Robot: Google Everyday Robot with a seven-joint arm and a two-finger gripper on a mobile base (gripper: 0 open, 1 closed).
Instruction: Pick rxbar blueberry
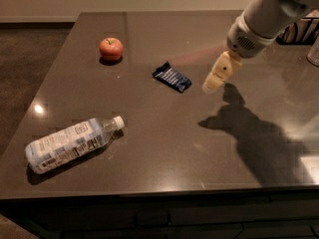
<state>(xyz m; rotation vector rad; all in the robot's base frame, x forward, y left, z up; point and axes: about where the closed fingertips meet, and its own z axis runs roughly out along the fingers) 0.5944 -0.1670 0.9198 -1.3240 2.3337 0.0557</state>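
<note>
The claw (212,84) is hanging above the dark surface (164,153), just right of the rxbar blueberry (172,77) and apart from it; it is wide open. The bar is lying flat near the middle. A capped water bottle (75,143) is lying on its side at front left, its contents unclear. An apple (110,49) is sitting behind it. The arm (264,14) is running off the top right edge.

Cream claw (212,85) beside navy, pale-striped rxbar blueberry (172,77); red apple (110,49).
</note>
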